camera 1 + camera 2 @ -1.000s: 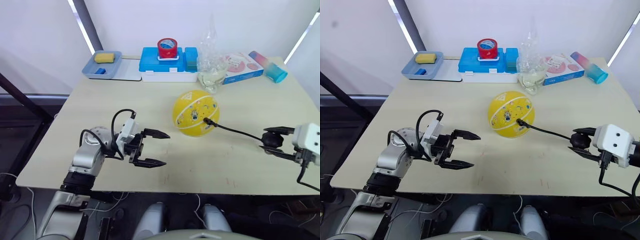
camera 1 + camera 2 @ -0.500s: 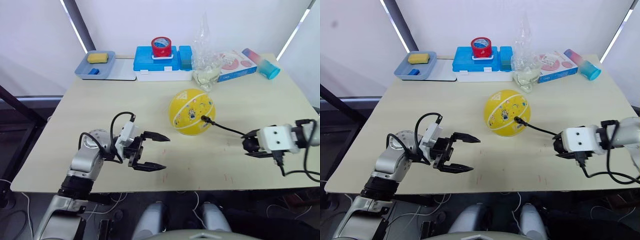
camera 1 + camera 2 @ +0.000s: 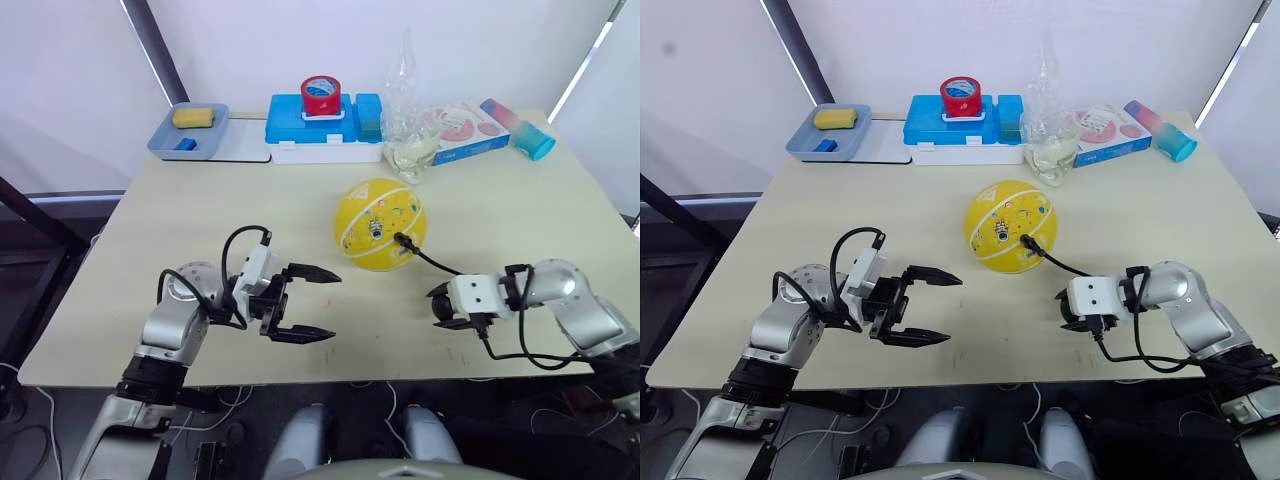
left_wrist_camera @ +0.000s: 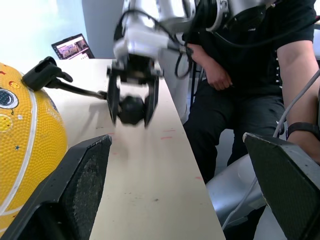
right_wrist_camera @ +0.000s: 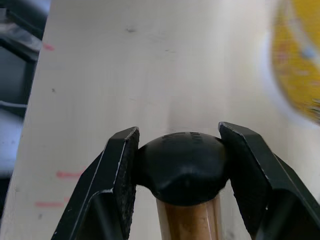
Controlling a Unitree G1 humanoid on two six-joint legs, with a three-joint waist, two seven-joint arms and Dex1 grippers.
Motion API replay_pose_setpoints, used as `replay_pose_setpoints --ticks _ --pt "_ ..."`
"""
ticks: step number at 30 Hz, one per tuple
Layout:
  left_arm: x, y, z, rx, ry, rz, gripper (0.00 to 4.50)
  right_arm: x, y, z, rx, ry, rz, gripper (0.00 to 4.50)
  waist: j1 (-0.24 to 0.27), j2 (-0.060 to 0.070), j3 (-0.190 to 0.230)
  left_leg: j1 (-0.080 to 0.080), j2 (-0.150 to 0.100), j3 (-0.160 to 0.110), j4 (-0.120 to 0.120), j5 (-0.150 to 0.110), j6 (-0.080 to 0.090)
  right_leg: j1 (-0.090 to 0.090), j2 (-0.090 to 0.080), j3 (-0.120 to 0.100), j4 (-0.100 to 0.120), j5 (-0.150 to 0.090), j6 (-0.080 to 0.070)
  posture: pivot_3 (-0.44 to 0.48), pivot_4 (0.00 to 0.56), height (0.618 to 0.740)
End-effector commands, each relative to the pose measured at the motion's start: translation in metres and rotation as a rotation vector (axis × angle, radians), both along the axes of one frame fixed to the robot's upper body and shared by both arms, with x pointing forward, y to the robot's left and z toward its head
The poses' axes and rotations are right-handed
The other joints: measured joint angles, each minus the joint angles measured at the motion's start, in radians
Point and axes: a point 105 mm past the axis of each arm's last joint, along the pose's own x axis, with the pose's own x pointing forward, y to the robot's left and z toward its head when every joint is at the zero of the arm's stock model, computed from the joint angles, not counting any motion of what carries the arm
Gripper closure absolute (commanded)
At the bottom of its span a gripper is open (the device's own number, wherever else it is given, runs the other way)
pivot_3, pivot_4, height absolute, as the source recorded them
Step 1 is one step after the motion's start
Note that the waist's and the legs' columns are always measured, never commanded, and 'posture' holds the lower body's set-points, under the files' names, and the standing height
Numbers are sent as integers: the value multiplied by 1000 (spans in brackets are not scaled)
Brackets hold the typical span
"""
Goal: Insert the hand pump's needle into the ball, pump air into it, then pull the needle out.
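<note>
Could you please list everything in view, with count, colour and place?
ball: one, yellow, table centre.
needle: one, black fitting, in the ball.
hose: one, black, ball to pump.
hand pump: one, bronze, black cap, between right fingers.
tray: one, blue-grey, far left.
sponge: one, yellow, in tray.
box: one, blue, far centre.
tape roll: one, red, on box.
plastic bag: one, clear, behind ball.
cup: one, teal-pink, lying far right.
person: one, dark clothes, seated beside table.
left gripper: open.
right gripper: shut on pump.
</note>
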Motion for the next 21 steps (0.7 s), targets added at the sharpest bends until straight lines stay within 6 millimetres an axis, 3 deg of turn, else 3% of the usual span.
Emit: replay_pose_setpoints --ticks 1,4,6,7,9,14,21 --pt "2 -3 9 -6 -53 -3 0 7 -4 -6 -15 -26 -8 2485 -1 0 0 0 0 0 0 0 0 0 0 0 0 0 0 0 150 737" --pt "4 -3 7 1 -57 8 0 7 -5 -11 -21 -29 1 2485 -1 0 0 1 0 -1 0 0 0 1 0 -2 0 0 0 0 150 737" --pt "5 -2 6 3 -59 15 0 7 -6 -9 -9 -32 -6 1478 -2 0 0 1 0 -2 -1 0 -1 1 0 -3 0 0 0 0 150 737" --pt "5 -2 6 2 -59 17 0 7 -7 -7 -1 -41 -8 1243 -2 1 1 1 1 -2 -1 0 -1 1 0 -4 0 0 0 0 150 737" --pt "6 -2 6 2 -59 20 0 8 -8 -2 13 -60 -13 147 -2 3 2 1 1 -3 -1 0 -1 1 1 -5 1 0 0 0 150 737" --pt "6 -2 6 3 -60 24 0 3 -15 13 59 -88 -34 63 -2 7 5 1 2 -8 -3 0 -1 2 1 -10 0 0 0 0 150 737" --pt "13 1 8 -8 -73 72 0 -21 -21 45 205 -139 -81 63 3 11 7 1 3 -20 -3 1 -2 6 2 -22 0 -1 -1 0 150 737"
